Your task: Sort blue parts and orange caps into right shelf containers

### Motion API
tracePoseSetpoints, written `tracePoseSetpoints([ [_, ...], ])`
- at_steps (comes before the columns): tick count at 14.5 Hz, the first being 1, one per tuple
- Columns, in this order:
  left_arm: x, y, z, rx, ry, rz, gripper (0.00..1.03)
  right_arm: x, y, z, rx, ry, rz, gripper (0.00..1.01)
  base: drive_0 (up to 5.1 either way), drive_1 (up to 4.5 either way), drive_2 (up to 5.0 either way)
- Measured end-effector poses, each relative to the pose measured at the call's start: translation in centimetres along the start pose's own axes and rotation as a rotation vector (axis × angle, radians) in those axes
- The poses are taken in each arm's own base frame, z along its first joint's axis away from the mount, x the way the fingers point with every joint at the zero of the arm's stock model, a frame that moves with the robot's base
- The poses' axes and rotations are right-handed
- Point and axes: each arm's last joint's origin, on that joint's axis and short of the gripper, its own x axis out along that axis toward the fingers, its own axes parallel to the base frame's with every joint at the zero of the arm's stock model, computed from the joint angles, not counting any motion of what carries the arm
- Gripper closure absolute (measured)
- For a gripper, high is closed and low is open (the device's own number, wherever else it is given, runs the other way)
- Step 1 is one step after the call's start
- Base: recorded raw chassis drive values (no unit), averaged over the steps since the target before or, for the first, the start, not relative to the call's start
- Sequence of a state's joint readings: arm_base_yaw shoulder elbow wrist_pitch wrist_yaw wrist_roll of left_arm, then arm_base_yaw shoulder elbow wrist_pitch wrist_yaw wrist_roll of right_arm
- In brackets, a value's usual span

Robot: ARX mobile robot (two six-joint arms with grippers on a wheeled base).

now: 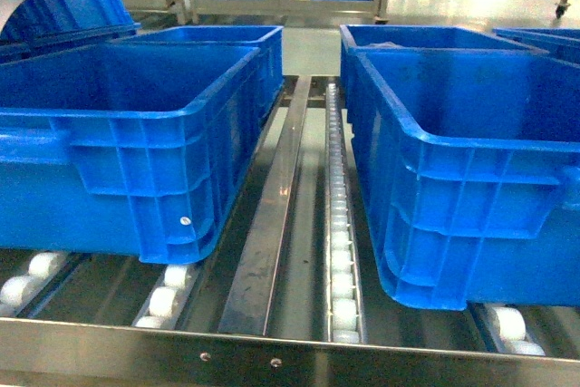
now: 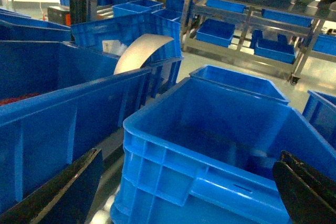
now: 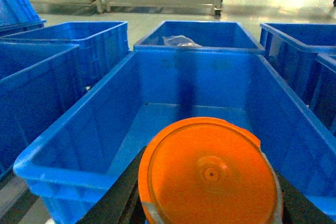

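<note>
1. Left gripper (image 2: 184, 192): fingers (image 2: 58, 192) spread wide at bottom of left wrist frame, nothing between them, hovering over a blue crate (image 2: 210, 129).
2. Right gripper (image 3: 207, 203): clamped on orange cap (image 3: 210, 174), lower centre of right wrist frame, flat top facing cam, just above near rim of right crate (image 3: 68, 145).
3. Neither arm shows in head view.
4. Step, as I judge it: move cap fwd past rim, centre over crate floor, lower some, then release so it won't bounce out.
</note>
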State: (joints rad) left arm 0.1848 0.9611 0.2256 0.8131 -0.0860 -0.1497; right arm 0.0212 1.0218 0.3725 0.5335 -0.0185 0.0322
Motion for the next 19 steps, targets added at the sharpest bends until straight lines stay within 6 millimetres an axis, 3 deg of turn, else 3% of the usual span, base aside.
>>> tracePoseSetpoints([
  [3, 0.0, 0.0, 0.0, 0.000, 0.000, 0.000, 0.05, 2.5, -0.1, 0.7, -0.007, -0.018, -0.012, 0.57, 0.0, 0.00, 0.0],
  [4, 0.0, 0.0, 0.0, 0.000, 0.000, 0.000, 0.05, 5.3, -0.2, 0.9, -0.030, -0.024, -0.022, 0.57, 0.0, 0.00, 0.0],
  [10, 0.0, 0.0, 0.0, 0.000, 0.000, 0.000, 0.05, 11.4, -0.8, 0.8, -0.074, -0.003, -0.061, 0.57, 0.0, 0.00, 0.0],
  [13, 0.0, 0.0, 0.0, 0.000, 0.000, 0.000, 0.05, 13.6, -0.9, 1.0, -0.085, -0.006, -0.069, 0.57, 0.0, 0.00, 0.0],
  [19, 0.0, 0.0, 0.0, 0.000, 0.000, 0.000, 0.05, 16.0, -0.2, -0.2, -0.113, 0.034, -0.065, 0.57, 0.0, 0.00, 0.0],
])
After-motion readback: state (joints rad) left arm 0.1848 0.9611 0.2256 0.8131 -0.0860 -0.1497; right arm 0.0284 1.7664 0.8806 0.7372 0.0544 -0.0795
